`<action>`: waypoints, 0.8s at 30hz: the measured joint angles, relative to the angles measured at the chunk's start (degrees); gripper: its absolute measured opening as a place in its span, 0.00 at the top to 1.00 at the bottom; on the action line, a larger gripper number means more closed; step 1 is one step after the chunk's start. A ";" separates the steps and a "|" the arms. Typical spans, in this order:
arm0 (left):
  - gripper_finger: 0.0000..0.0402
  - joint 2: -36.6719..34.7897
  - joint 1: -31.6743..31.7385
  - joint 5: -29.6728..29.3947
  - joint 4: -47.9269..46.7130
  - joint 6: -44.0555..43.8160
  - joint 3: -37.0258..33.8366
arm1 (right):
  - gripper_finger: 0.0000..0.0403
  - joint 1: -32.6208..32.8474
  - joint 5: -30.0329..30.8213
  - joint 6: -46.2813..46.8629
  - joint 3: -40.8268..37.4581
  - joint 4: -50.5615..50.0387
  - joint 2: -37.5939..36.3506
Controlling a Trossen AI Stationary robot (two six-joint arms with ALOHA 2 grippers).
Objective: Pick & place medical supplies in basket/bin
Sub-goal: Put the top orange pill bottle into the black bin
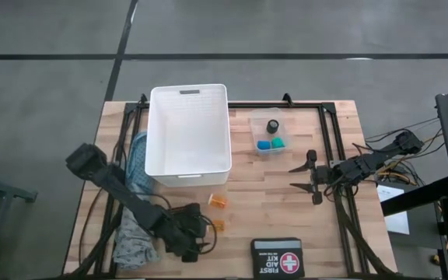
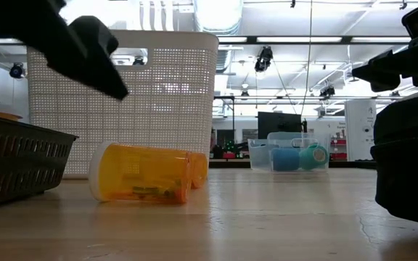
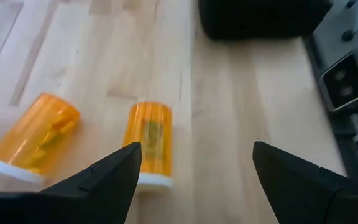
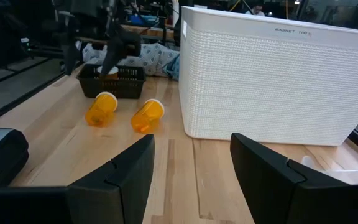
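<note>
Left hand (image 1: pixel 197 228) at desk's 6 o'clock, fingers apart, low beside the nearer pill bottle (image 1: pixel 218 225). To do it well: straddle the bottle across its width, close mid-body, not on the cap; it lies on its side and likely rolls. Then lift over the white basket (image 1: pixel 189 129), at 12, which looks empty.

Count, left to right: 1 patterned cloth (image 1: pixel 137 159), 2 baskets, 2 orange bottles (second (image 1: pixel 219 201) nearer the white basket), 1 clear tub (image 1: pixel 271 134) holding 3 round pieces.

Right hand (image 1: pixel 306 176) at 3 o'clock, fingers apart, idle.

Bare wood between pill bottles (image 1: pixel 219 201) and first-aid case (image 1: pixel 277 256); white basket (image 1: pixel 189 128) walls off behind
</note>
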 joint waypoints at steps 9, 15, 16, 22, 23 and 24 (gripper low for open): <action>0.22 0.38 2.62 1.82 -3.23 1.49 0.02 | 0.49 0.00 -0.02 0.01 0.00 0.02 0.02; 0.22 0.38 6.94 7.81 -3.74 2.29 -0.96 | 0.49 0.01 -0.01 0.01 0.00 0.01 0.01; 0.22 0.38 7.16 7.96 -3.65 2.57 -0.96 | 0.49 0.02 0.00 -0.01 -0.01 0.00 -0.01; 0.22 1.29 6.65 8.33 -3.93 5.98 -0.96 | 0.49 0.02 -0.02 0.01 -0.02 0.00 -0.02; 0.22 1.84 6.64 8.34 -3.95 5.99 -0.96 | 0.49 0.02 0.00 0.01 -0.02 0.02 0.00; 0.22 2.19 6.64 8.36 -3.92 5.94 -0.96 | 0.49 0.01 0.01 0.01 -0.02 0.06 0.00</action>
